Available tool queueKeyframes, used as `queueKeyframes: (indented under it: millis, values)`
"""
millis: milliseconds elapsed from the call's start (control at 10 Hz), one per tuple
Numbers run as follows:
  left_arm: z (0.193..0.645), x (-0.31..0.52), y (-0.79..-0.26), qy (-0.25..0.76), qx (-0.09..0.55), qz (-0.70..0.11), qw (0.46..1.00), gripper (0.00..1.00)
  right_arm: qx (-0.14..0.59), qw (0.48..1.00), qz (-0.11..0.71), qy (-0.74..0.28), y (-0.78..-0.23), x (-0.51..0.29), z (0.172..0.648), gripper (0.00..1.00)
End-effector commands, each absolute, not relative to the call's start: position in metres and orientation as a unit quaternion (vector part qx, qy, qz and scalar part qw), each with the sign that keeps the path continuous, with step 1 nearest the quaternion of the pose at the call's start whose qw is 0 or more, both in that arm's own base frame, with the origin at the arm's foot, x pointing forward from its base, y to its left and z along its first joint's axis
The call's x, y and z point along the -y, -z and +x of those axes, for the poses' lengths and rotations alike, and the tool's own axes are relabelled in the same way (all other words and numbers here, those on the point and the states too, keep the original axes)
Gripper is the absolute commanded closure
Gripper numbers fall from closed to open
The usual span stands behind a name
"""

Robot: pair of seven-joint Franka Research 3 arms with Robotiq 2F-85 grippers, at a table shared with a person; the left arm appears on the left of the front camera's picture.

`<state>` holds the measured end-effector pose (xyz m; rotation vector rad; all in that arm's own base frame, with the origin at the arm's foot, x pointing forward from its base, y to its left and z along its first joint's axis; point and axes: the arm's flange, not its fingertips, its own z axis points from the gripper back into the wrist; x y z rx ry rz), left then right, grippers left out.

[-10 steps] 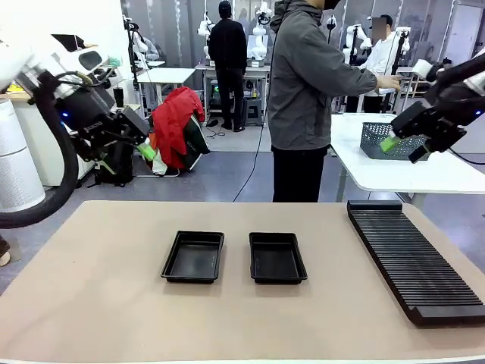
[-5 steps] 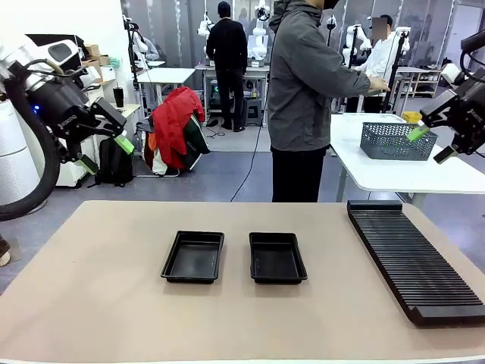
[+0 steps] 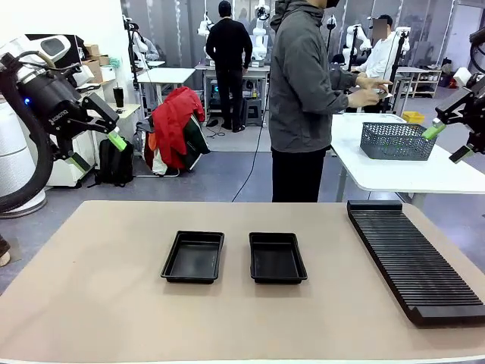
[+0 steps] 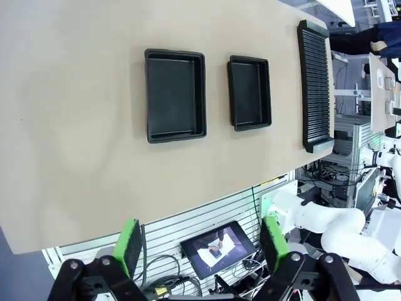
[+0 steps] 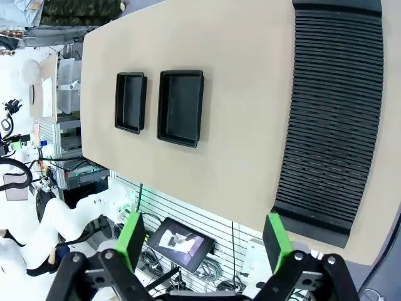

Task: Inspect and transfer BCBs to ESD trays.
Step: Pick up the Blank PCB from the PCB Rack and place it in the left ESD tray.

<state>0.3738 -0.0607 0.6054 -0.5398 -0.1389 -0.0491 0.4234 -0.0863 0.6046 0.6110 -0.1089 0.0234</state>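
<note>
Two black ESD trays sit side by side at mid-table, the left tray (image 3: pixel 192 256) and the right tray (image 3: pixel 277 258), both with bare floors. The BCBs are out of view. My left gripper (image 3: pixel 97 150) hangs open, high above the table's far left corner, nothing between its green pads. My right gripper (image 3: pixel 447 142) is open too, high at the right edge, above the long rack. The left wrist view looks down past the left gripper (image 4: pixel 203 241) at the trays (image 4: pixel 175 95) (image 4: pixel 249 93). Beyond the right gripper (image 5: pixel 203 241), the right wrist view shows the same trays (image 5: pixel 181 106) (image 5: pixel 130 102).
A long black ribbed rack (image 3: pixel 413 258) lies along the table's right side, also in the wrist views (image 4: pixel 315 88) (image 5: pixel 332 119). A person (image 3: pixel 307 98) stands at the far side, hands over a white table holding a grey mesh basket (image 3: pixel 394 140).
Both arms have swung up and outward, the left toward the left edge, the right toward the right edge. The person's hands have drawn closer to the body. Trays and rack have not moved.
</note>
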Motion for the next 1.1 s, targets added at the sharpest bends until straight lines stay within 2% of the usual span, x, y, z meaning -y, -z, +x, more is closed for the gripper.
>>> queueKeyframes:
  millis: [0,1000]
  values:
    - [0.377,0.064,-0.613,0.015,0.063,-0.262,0.963,0.0,0.052,0.947,0.317,-0.025,-0.607,0.09,0.424,0.0]
    - [0.378,0.068,-0.611,0.028,0.07,-0.261,0.962,0.0,0.065,0.955,0.287,-0.018,-0.637,0.117,0.418,0.0]
